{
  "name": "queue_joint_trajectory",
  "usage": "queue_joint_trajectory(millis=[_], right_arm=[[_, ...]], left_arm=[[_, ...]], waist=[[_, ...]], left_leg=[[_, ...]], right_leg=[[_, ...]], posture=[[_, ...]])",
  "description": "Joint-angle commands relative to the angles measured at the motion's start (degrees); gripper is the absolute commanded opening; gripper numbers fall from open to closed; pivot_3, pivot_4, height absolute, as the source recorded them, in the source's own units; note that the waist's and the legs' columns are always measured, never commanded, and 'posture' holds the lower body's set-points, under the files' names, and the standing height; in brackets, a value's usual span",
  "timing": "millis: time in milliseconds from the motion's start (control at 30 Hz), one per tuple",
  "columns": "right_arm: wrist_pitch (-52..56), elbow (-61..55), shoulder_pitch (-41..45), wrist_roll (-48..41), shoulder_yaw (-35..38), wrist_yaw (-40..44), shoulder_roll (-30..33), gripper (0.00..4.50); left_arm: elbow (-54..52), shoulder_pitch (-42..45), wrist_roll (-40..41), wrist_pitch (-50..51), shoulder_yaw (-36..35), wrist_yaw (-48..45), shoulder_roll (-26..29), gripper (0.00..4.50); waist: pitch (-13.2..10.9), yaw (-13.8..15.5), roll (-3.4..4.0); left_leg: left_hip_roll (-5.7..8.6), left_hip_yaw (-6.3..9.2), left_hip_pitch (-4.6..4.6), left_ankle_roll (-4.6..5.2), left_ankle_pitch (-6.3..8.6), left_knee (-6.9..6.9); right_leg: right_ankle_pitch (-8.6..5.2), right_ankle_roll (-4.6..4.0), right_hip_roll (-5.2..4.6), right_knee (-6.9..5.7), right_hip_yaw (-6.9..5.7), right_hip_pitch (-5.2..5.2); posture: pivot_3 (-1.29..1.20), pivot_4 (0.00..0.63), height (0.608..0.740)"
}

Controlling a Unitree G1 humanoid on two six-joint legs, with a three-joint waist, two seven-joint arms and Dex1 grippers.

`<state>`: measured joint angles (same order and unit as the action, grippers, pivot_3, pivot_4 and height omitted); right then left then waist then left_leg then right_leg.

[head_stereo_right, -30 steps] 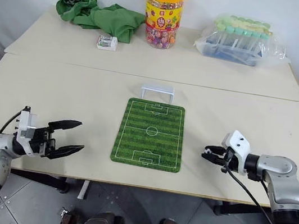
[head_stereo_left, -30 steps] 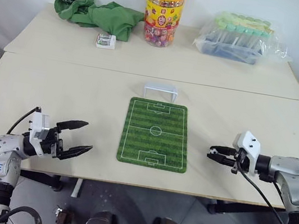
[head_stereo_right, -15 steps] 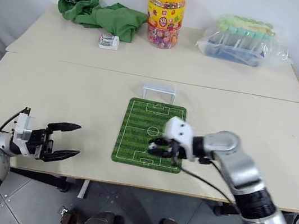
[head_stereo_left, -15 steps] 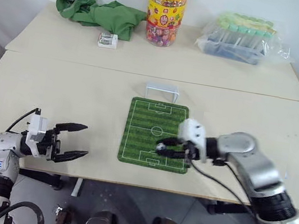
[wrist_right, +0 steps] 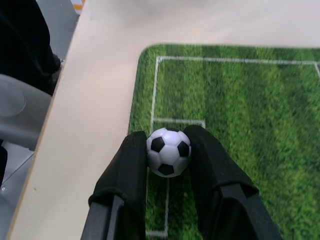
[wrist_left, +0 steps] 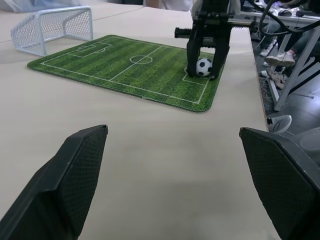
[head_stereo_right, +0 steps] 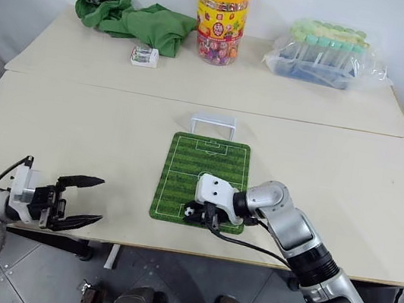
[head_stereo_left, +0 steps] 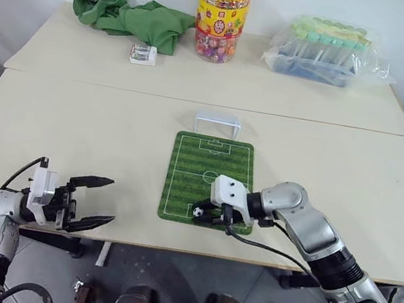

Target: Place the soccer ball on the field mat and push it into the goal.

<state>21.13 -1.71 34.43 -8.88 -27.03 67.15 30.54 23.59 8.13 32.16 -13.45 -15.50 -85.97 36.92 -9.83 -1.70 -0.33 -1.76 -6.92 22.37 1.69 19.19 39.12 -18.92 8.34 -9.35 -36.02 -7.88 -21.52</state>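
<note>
Here the right pincer (wrist_right: 167, 150) pinches the round patched soccer ball (wrist_right: 168, 151) over the striped field mat (head_stereo_left: 181, 187)

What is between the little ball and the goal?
Just bare green field mat. The soccer ball is pinched in the right gripper at the near end, and the goal stands past the far end, in the eye views.

The right arm reaches in across the front of the surface (head_stereo_left: 75, 124), its gripper (wrist_right: 169, 150) angled downward with both fingers clamped on the soccer ball (wrist_right: 168, 152); the left gripper (head_stereo_left: 94, 200) hovers level at the near left edge, fingers spread wide apart, holding nothing.
</note>
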Motion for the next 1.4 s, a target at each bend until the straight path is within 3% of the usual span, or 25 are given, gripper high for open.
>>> queue_joint_trajectory(millis=[33,233,433,800,967,1067,1300,1400], right_arm=[[-1.9,0.7,0.0,0.0,1.6,1.0,0.4,0.84],[-2.8,1.1,-0.7,0.0,1.7,2.1,0.7,0.84],[-2.9,1.0,-0.8,-0.1,2.2,2.1,0.6,2.80],[-1.6,-3.2,0.4,-1.4,3.4,2.6,1.0,2.80],[4.9,-13.9,-0.3,-5.2,5.9,2.2,2.3,2.80],[5.6,-17.4,-2.0,-5.2,6.2,2.3,4.3,2.20],[4.8,-19.3,-5.7,-4.1,3.3,3.2,6.3,0.03],[4.3,-16.8,-5.5,-3.4,2.0,2.3,4.4,0.01]], left_arm=[[-2.1,-0.4,1.6,0.2,-1.4,-1.3,0.7,4.50],[-1.8,0.5,1.3,0.3,-1.4,-0.9,0.5,4.50],[-1.3,1.4,1.0,0.3,-1.3,-0.5,0.3,4.50],[-1.2,2.2,1.5,0.7,-1.3,-1.0,0.1,4.50],[-3.1,-0.1,3.1,2.0,-2.8,-1.6,1.2,4.50],[-4.0,-2.9,3.8,2.7,-4.5,-2.2,2.7,4.50],[-6.4,-9.1,5.7,3.3,-8.8,-2.7,6.0,4.50],[-8.6,-10.5,8.3,4.8,-12.2,-0.5,5.7,4.50]], waist=[[0.0,0.0,0.00],[0.0,0.0,0.00],[0.0,0.0,0.00],[0.0,0.0,0.00],[0.0,0.0,0.01],[0.0,0.0,-0.01],[0.0,0.0,-0.02],[0.0,0.0,-0.02]], left_leg=[[0.00,0.00,0.00,0.00,0.00,0.00],[0.01,-0.01,-0.01,0.00,0.00,0.00],[0.01,-0.02,-0.01,0.00,0.00,0.00],[0.01,-0.02,-0.01,0.00,0.00,0.00],[-0.03,0.01,0.00,0.00,0.00,0.00],[-0.03,0.03,-0.01,-0.03,0.02,-0.02],[-0.04,0.00,-0.01,-0.02,0.03,-0.03],[-0.04,0.00,-0.02,-0.02,0.03,-0.02]], right_leg=[[0.00,0.00,0.00,0.00,0.00,0.00],[0.00,0.00,0.00,0.00,0.00,0.00],[0.00,0.00,0.00,0.00,0.00,0.00],[0.00,0.00,0.01,0.00,0.00,0.00],[0.00,0.00,0.00,0.00,0.00,0.00],[0.00,0.00,0.01,0.02,-0.01,0.00],[0.00,0.00,-0.01,0.05,0.02,0.01],[0.00,0.00,-0.02,0.04,0.03,0.00]], posture=[[0.00,0.150,0.740],[0.00,0.150,0.740],[0.00,0.150,0.740],[0.00,0.150,0.740],[0.00,0.150,0.740],[0.00,0.150,0.740],[0.00,0.150,0.740],[0.00,0.150,0.740]])
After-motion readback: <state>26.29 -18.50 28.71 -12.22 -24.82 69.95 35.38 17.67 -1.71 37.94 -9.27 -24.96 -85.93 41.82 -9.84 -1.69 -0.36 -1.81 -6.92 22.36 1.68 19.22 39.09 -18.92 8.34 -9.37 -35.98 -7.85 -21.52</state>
